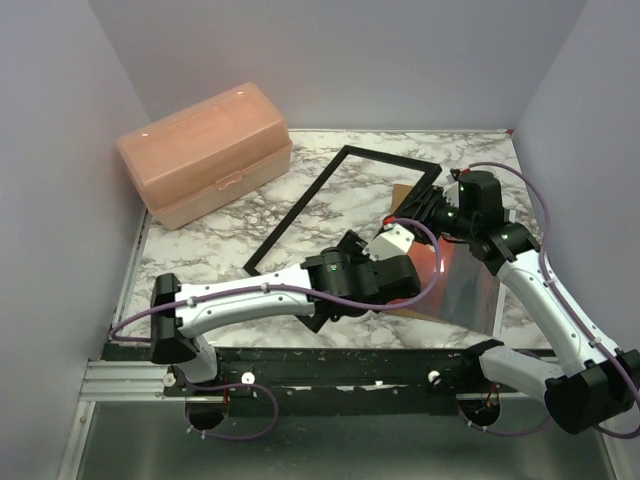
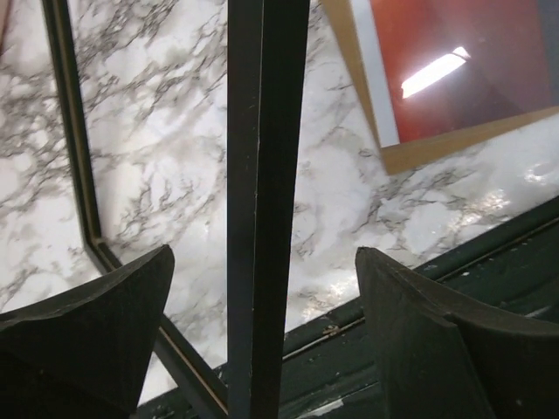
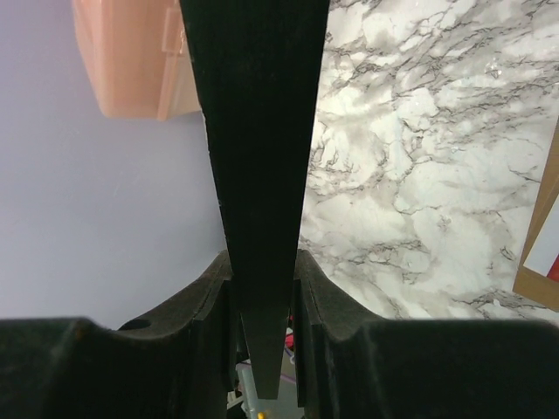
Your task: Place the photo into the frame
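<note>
Between the pressed-in fingers of the right gripper [image 3: 262,292] sits one rail of the thin rectangular black picture frame [image 3: 258,131], pinched edge-on at the frame's far right end. The left gripper [image 2: 262,262] straddles a rail of the same frame with its jaws spread and a gap showing on each side, so it bears no load. The frame looks light and stiff but slender, likely to twist or swing when held by one rail alone; a second pinch nearer the near side would steady it. Just right of that rail, the glossy red-orange sunset photo [image 2: 454,70] with its white border lies flat on a brown backing board [image 2: 437,153] on the white marble-patterned table [image 2: 157,157]. It is probably limp and slick, best taken by an edge. A translucent pink plastic box [image 1: 205,150] stands at the far left.
</note>
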`<state>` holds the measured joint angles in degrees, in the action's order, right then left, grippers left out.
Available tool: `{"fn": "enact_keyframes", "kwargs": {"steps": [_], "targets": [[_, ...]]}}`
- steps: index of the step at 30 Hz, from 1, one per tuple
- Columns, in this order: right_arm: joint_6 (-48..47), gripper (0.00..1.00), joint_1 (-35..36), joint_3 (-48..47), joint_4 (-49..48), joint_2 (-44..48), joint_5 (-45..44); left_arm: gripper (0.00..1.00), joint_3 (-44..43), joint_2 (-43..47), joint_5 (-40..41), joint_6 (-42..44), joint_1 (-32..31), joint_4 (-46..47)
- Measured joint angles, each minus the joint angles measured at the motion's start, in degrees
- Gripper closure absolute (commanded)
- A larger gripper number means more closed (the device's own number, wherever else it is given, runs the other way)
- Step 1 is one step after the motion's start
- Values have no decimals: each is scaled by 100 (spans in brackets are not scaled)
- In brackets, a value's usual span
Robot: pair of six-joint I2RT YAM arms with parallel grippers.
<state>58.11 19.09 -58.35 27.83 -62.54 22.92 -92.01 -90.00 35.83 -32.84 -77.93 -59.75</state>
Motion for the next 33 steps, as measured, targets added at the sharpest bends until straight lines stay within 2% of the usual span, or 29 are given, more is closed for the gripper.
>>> {"fn": "enact_keyframes", "kwargs": {"steps": [3,8,14,16,17,20,22,28,33], "targets": [[11,97,0,-13,111,52,-15,28,-415,-516,448,-164,-129,-518],[83,96,-4,-2,188,164,-9,47,-487,-922,861,-481,-199,-1163],[249,93,-4,59,146,313,39,91,-372,-925,1049,-688,-229,-1403],[243,87,9,66,57,334,83,100,-369,-931,1067,-608,-286,-1427],[245,83,11,85,52,350,109,100,-372,-929,1080,-636,-302,-1440],[256,54,7,181,-37,402,162,100,-396,-933,1141,-658,-315,-1582],[275,40,7,234,-146,435,203,100,-433,-940,1161,-675,-317,-1650],[223,1,2,293,-358,704,245,100,-529,-837,1300,-533,-229,-1967],[234,0,2,326,-479,903,240,100,-525,-70,1088,-149,-98,-1539]]}}
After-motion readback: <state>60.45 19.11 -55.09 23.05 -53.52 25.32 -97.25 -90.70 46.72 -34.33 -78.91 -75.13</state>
